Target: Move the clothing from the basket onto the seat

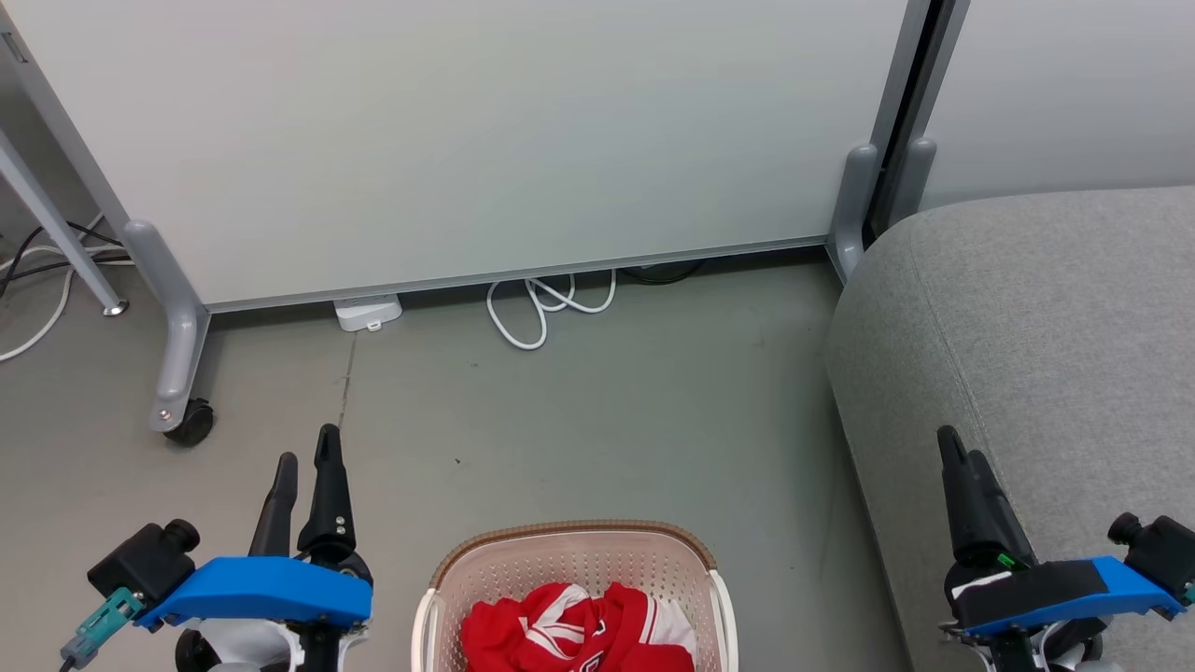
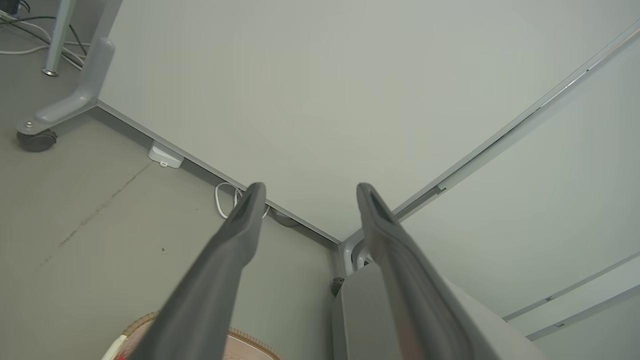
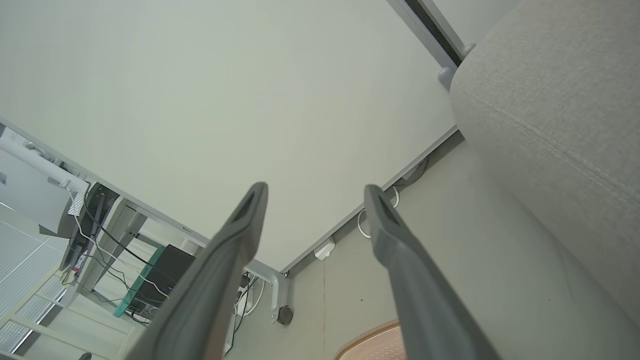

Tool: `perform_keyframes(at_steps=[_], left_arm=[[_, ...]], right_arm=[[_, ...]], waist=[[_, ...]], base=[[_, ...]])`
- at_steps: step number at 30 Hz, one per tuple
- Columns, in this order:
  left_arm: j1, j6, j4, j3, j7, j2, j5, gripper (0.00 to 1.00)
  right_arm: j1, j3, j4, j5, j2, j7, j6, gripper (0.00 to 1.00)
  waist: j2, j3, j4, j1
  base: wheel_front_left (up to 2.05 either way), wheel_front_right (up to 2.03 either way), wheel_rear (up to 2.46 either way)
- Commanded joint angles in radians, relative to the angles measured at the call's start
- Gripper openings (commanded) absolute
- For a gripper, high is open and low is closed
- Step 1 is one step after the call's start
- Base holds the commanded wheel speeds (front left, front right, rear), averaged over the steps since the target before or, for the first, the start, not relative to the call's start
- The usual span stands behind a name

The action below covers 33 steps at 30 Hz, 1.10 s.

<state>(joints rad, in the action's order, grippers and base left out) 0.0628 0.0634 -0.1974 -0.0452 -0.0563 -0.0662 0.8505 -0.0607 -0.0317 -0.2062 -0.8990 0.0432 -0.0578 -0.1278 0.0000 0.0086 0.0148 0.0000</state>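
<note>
Red clothing (image 1: 574,630) with white stripes lies bunched in the cream basket (image 1: 485,560) with a brown rim at the bottom centre of the head view. The grey seat (image 1: 1046,336) fills the right side. My left gripper (image 1: 306,457) hangs open to the left of the basket, above the floor, holding nothing. My right gripper (image 1: 960,453) is open over the seat's front edge, to the right of the basket. In the left wrist view the open left gripper (image 2: 310,190) points at the panel's base, with the basket rim (image 2: 250,337) below. The right wrist view has the open right gripper (image 3: 315,192), the seat (image 3: 555,100) and the basket rim (image 3: 370,337).
A pale partition panel (image 1: 467,131) on grey feet with a caster (image 1: 187,425) stands across the back. White cable loops (image 1: 541,313) and a small white box (image 1: 367,313) lie at its base. Grey floor (image 1: 607,420) lies between panel, basket and seat.
</note>
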Motion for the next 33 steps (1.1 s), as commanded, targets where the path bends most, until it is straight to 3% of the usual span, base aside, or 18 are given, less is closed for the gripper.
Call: perform_keyframes(at_steps=[1,33], left_arm=[[0.027,-0.008,0.014,-0.011,-0.013,-0.013,-0.038,1.0],[0.032,-0.065,0.04,-0.126,-0.106,-0.056,-0.406,1.0]], right_arm=[[-0.008,0.005,0.01,0.042,0.006,-0.012,-0.002,1.0],[-0.013,0.042,-0.018,0.428,0.008,-0.106,-0.003,1.0]], waist=[[0.0,0.0,0.001,0.0],[0.0,0.009,0.015,0.0]], base=[[0.0,0.0,0.0],[0.0,0.0,0.0]])
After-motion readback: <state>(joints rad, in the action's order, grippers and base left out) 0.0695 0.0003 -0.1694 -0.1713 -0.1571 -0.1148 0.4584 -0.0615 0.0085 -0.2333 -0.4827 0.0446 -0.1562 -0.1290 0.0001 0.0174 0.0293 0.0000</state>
